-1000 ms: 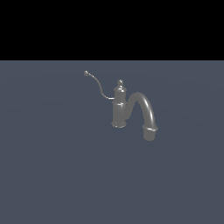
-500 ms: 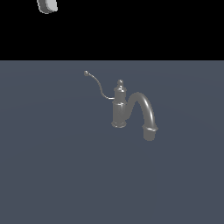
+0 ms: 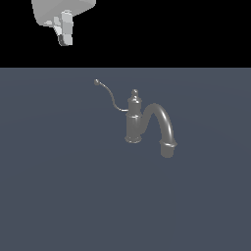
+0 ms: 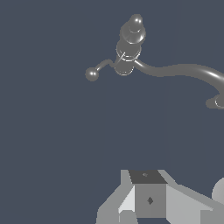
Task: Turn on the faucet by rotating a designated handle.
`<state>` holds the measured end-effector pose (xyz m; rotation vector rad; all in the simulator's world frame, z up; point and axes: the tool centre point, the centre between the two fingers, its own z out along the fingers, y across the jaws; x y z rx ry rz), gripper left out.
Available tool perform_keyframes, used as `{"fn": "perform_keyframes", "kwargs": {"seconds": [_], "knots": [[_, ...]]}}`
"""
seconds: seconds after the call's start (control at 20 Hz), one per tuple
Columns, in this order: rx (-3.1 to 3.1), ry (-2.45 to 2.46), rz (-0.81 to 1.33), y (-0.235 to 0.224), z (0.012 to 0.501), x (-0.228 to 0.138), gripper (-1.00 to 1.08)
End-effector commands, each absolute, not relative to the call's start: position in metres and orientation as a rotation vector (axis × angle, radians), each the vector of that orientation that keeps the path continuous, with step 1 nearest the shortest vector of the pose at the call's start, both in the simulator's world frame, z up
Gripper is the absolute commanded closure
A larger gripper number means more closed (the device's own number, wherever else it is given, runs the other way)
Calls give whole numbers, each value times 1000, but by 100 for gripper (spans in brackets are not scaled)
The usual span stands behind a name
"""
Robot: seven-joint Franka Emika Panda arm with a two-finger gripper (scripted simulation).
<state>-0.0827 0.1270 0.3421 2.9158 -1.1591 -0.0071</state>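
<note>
You are viewing the faucet standing upright near the middle of the worktop, its arched spout reaching toward the exterior view's right. The handle is curving away from the body toward the far edge. The tool is hanging high above, touching nothing; its jaw spacing cannot be told.

Upright grey faucet, thin handle untouched.
</note>
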Motion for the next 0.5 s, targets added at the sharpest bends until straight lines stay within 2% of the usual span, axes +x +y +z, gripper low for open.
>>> {"fn": "perform_keyframes", "kwargs": {"seconds": [0.0,0.45], "knots": [[2884,-1240,-6,128,333,-68,108],[2749,-1519,-4,125,299,-15,108]]}}
